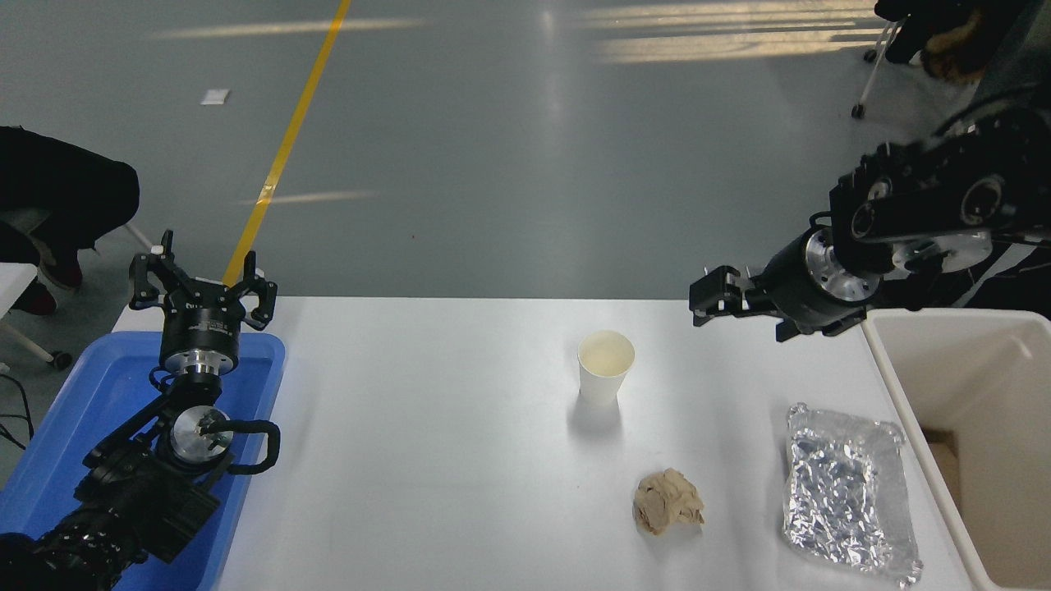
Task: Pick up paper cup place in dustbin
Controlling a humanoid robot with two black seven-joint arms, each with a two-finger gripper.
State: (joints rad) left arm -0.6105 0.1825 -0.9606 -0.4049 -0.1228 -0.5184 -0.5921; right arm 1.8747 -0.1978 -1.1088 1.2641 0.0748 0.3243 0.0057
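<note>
The paper cup (605, 369) stands upright and empty on the white table (427, 460), a little right of the middle. The cream-white dustbin (891, 369) stands off the table's right edge. My right gripper (699, 302) hangs open above the table's far edge, to the upper right of the cup and apart from it, holding nothing. Its arm reaches in from the right above the dustbin's far corner. My left gripper (201, 275) is parked open over the far end of the blue tray at the lower left.
A blue tray (90, 402) lies under the left arm. A crumpled tan paper ball (667, 501) and a crinkled silver foil tray (846, 492) lie near the front right. A person in dark clothes (57, 197) is at the far left, another at the top right.
</note>
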